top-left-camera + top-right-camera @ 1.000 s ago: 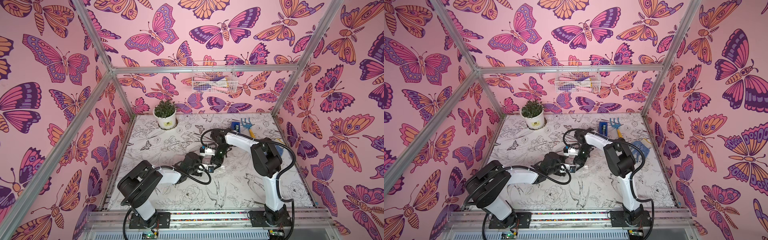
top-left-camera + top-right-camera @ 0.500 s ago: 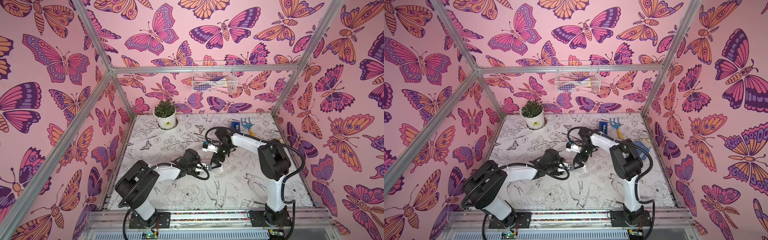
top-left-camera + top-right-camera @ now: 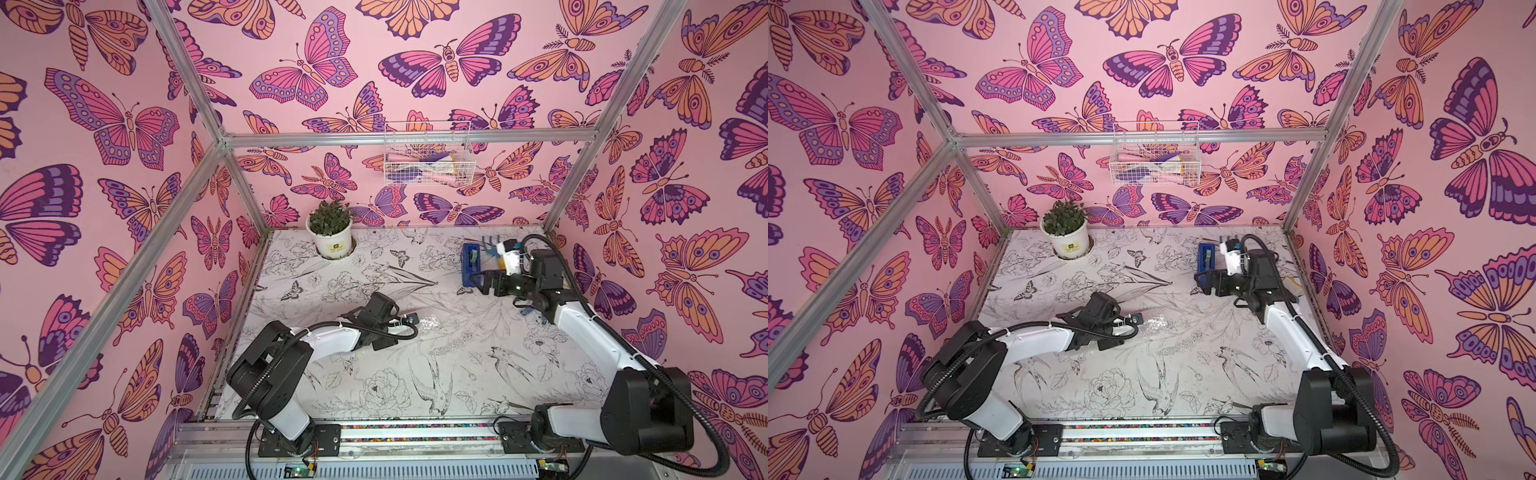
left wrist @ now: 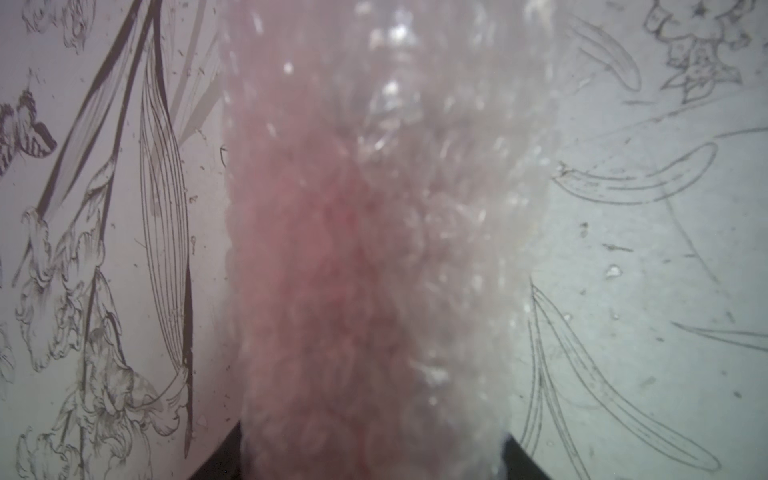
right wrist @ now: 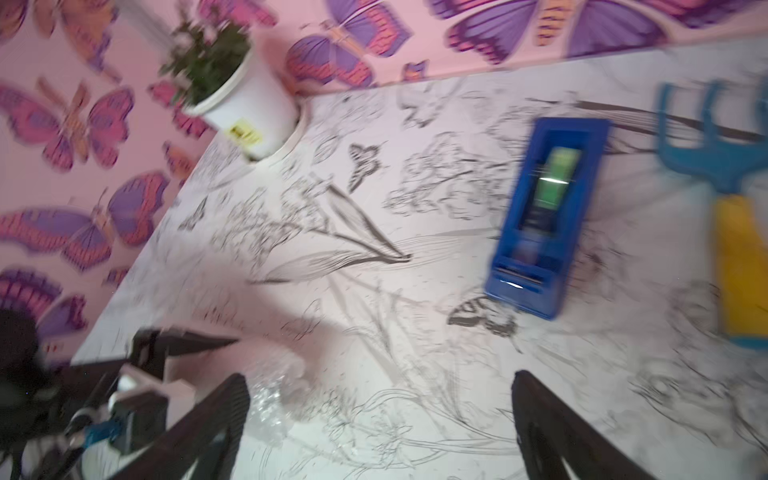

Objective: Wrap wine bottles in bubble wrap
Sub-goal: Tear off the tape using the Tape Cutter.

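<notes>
On the flower-printed white tabletop (image 3: 457, 374), in both top views, the left gripper (image 3: 406, 327) lies low at one end of the whitish rolled bubble wrap tube (image 3: 432, 323); the right gripper (image 3: 482, 284) hangs well apart, beside the blue plastic tape dispenser (image 3: 471, 262). In the left wrist view, dark fingers (image 4: 220, 461) clamp the tube's two sides, and the red of the slim wine bottle (image 4: 332, 299) shows through. In the blurred right wrist view, the fingers (image 5: 220, 403) gape wide, holding nothing.

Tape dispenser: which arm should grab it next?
Right. The right end effector is open, empty and close beside the blue tape dispenser. The left end effector grips the bubble wrap roll mid-table; letting go might let it unroll.
</notes>
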Motion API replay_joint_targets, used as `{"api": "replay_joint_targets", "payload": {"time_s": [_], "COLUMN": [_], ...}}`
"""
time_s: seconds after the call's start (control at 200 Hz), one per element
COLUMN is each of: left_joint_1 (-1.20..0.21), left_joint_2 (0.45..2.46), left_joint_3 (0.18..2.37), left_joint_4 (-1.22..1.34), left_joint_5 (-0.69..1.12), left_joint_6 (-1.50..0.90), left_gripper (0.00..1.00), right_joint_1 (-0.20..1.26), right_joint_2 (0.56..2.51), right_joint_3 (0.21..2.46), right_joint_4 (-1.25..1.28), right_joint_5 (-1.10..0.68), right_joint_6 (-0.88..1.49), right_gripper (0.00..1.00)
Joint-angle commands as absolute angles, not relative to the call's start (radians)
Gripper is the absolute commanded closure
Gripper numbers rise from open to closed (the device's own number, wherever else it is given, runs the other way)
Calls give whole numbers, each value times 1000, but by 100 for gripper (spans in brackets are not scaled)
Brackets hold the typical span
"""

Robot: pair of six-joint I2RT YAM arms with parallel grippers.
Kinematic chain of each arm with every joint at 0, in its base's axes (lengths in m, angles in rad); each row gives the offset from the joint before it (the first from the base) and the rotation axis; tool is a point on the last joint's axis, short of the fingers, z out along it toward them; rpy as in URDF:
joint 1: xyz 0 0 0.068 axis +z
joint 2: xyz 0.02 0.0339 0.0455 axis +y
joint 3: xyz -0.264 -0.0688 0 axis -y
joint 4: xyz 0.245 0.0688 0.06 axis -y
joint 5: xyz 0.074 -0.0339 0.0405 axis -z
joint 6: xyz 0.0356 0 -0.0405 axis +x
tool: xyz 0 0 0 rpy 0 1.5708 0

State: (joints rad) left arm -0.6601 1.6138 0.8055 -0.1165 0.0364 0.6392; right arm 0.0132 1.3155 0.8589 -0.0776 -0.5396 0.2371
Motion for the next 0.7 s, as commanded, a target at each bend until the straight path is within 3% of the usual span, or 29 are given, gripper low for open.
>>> {"api": "replay_joint_targets", "payload": {"time_s": [0.0, 0.2, 0.696], "left_joint_1": [-648, -623, -584], "left_joint_2": [1605, 1641, 1683], "left_joint_3": [870, 978, 1040], "left_joint_4": [-258, -375, -446], "left_joint_5": [8, 48, 67], "left_joint_6": [453, 302, 201], "left_gripper": [59, 59, 59], "right_joint_1": [-47, -87, -76], "right_joint_2": [1331, 1495, 1861], "right_joint_3": [811, 842, 957], "right_joint_4": [-3, 39, 340], "right_joint_5": [-522, -722, -840], "right_joint_6": [474, 543, 754], "right_gripper": [0, 8, 16]}}
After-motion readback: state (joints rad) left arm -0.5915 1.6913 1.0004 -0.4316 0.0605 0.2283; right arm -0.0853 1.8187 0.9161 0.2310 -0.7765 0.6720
